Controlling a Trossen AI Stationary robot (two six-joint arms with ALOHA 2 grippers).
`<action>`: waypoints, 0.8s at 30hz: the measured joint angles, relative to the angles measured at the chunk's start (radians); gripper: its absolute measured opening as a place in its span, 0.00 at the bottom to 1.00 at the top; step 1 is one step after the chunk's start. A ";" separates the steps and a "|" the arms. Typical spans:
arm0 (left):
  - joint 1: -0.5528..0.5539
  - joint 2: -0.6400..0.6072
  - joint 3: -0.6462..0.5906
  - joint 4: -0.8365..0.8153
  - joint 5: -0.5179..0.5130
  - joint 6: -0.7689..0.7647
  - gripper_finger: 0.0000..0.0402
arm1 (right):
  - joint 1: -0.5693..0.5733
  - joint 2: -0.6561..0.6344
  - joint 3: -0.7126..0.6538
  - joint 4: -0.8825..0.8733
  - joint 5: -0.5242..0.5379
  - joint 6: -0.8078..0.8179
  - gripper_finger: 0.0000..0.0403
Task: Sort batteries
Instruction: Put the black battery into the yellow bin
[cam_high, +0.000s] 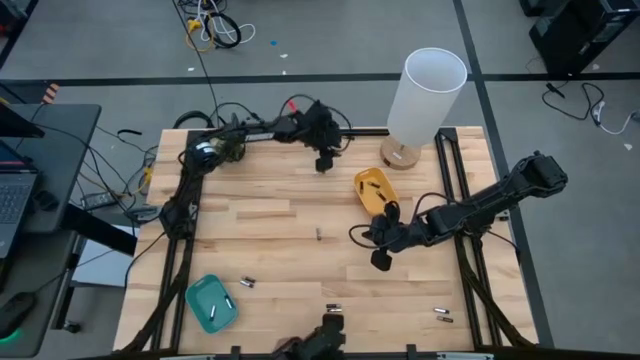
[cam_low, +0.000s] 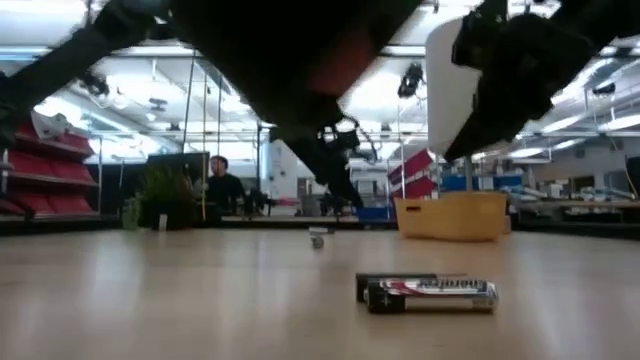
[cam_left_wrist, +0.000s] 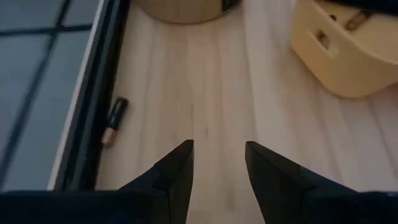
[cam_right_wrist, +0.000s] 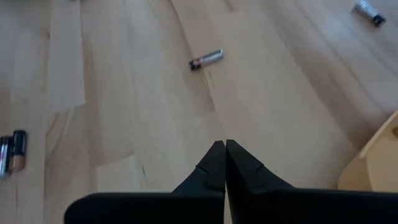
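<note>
Several batteries lie scattered on the wooden table: one near the middle (cam_high: 318, 236), two toward the near left (cam_high: 248, 283), a pair at the near edge (cam_high: 333, 309) and two at the near right (cam_high: 441, 315). The yellow tray (cam_high: 375, 190) and the teal tray (cam_high: 211, 302) each hold some. My left gripper (cam_high: 323, 163) hovers open by the far edge with nothing between its fingers (cam_left_wrist: 219, 146). A dark battery with a copper end (cam_left_wrist: 114, 121) lies beside the far rail ahead of it. My right gripper (cam_high: 380, 260) is shut and empty (cam_right_wrist: 224, 144), near the yellow tray.
A tall white cylinder (cam_high: 425, 95) on a round wooden base (cam_high: 400, 155) stands at the far right, just behind the yellow tray. Black rails (cam_high: 455, 180) run along the table's sides and far edge. Batteries lie on the wood between the two trays.
</note>
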 joint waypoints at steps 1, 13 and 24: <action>0.008 0.012 0.032 -0.015 0.021 -0.002 0.40 | 0.004 0.000 0.000 -0.006 0.000 0.002 0.00; 0.077 0.023 0.185 -0.028 0.025 0.041 0.40 | 0.010 0.000 0.000 -0.016 -0.001 0.000 0.00; 0.091 0.176 0.251 -0.070 0.024 0.130 0.40 | 0.010 0.000 0.000 -0.013 -0.001 0.019 0.00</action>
